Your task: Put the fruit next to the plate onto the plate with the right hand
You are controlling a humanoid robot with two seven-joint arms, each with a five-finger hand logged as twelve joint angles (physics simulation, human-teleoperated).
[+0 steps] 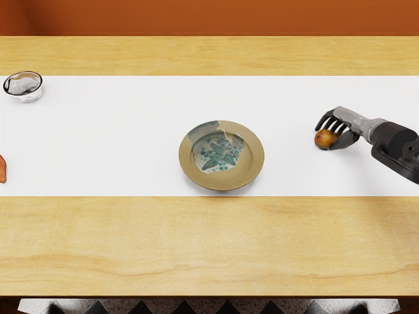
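A small round orange-brown fruit (323, 139) lies on the white runner, well to the right of the plate. The plate (252, 163) is olive-gold with a teal patterned centre and sits mid-table. My right hand (334, 131) comes in from the right edge and is wrapped around the fruit, dark fingers curled over its top and far side, thumb below it. The fruit still appears to rest on the cloth. My left arm does not show.
A small glass bowl (23, 86) stands at the far left on the runner. An orange-red object (2, 168) pokes in at the left edge. The white runner (118, 144) spans the wooden table (196, 242).
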